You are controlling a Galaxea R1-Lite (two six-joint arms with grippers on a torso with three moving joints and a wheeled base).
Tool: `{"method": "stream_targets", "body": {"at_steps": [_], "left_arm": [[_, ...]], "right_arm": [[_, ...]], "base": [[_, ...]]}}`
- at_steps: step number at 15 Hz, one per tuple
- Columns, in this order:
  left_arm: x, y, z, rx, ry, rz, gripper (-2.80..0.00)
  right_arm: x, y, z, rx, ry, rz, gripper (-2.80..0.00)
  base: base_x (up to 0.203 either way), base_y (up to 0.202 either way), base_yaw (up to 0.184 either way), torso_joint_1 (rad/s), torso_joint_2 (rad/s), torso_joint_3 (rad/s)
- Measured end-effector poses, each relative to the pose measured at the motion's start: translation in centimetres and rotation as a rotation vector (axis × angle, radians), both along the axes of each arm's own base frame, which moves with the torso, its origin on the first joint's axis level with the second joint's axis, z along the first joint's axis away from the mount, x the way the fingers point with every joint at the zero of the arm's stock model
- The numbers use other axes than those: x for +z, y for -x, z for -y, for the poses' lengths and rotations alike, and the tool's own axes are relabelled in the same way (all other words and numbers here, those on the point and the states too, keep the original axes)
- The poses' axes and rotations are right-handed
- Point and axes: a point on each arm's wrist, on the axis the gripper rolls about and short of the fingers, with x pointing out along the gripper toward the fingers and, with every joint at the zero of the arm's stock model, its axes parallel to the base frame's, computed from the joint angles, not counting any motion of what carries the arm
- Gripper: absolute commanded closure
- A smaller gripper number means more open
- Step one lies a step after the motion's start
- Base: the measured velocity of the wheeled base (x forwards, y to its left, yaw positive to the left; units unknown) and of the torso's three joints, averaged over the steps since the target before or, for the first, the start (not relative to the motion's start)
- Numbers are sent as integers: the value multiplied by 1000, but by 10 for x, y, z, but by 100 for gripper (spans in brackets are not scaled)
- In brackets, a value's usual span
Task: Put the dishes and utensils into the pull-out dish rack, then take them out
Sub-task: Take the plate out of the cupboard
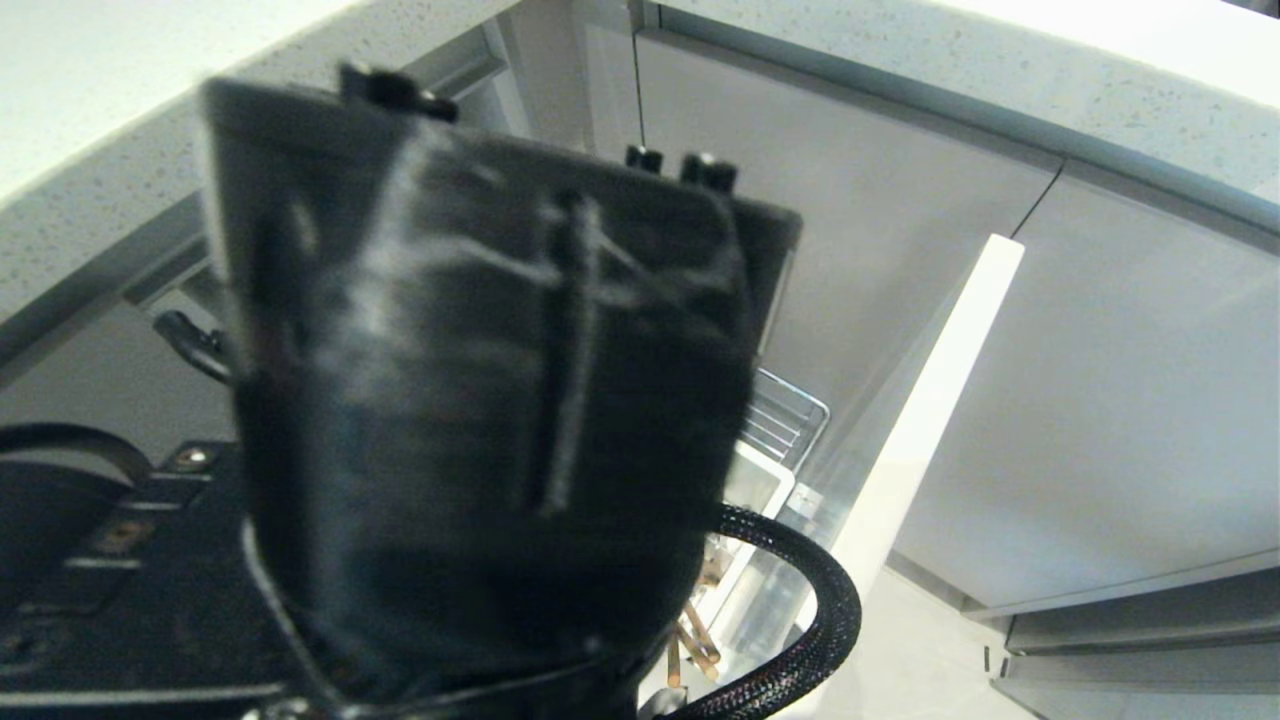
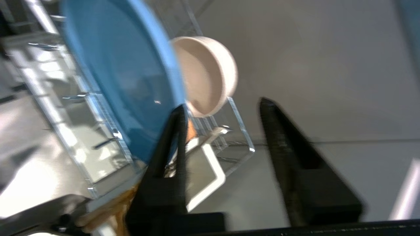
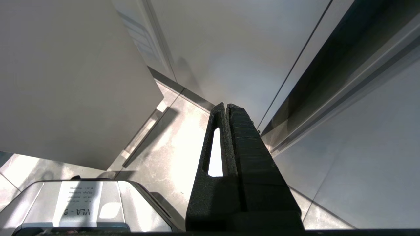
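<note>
The flat round light-blue plate [image 2: 121,75] stands on edge in the narrow chrome wire pull-out dish rack [image 2: 82,131], and the small cream-white bowl [image 2: 206,78] sits tilted on its side just behind it — both propped upright, likely so the wires hold them apart and they take little room. The left tool [image 2: 223,108] hangs right at the plate's rim with its jaws parted and nothing between them; one dark finger [image 2: 174,137] lies against or just in front of the plate's edge, the other well clear on the far side. It looks like a release just after seating the plate, or an approach to lift it out; I cannot tell which. In the head view the left arm blocks most of the rack, though light wooden chopsticks [image 1: 692,640] show low down by the white plastic caddy [image 1: 755,490]. The right tool [image 3: 226,108] is parked away from the rack, jaws pressed together — empty.
</note>
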Motion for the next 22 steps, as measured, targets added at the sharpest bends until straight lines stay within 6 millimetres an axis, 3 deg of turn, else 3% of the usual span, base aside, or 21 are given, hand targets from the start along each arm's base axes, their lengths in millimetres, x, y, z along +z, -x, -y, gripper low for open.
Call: {"method": "stream_targets", "body": {"at_steps": [8, 15, 22], "left_arm": [[-5, -2, 1, 82, 87, 10, -280], [-24, -39, -18, 145, 76, -89, -280], [-16, -63, -27, 122, 138, -144, -280]], "right_arm": [[0, 0, 0, -1, 0, 0, 0], [0, 0, 0, -1, 0, 0, 0], [0, 0, 0, 0, 0, 0, 0]], "base": [[0, 0, 0, 0, 0, 0], [0, 0, 0, 0, 0, 0], [0, 0, 0, 0, 0, 0]]}}
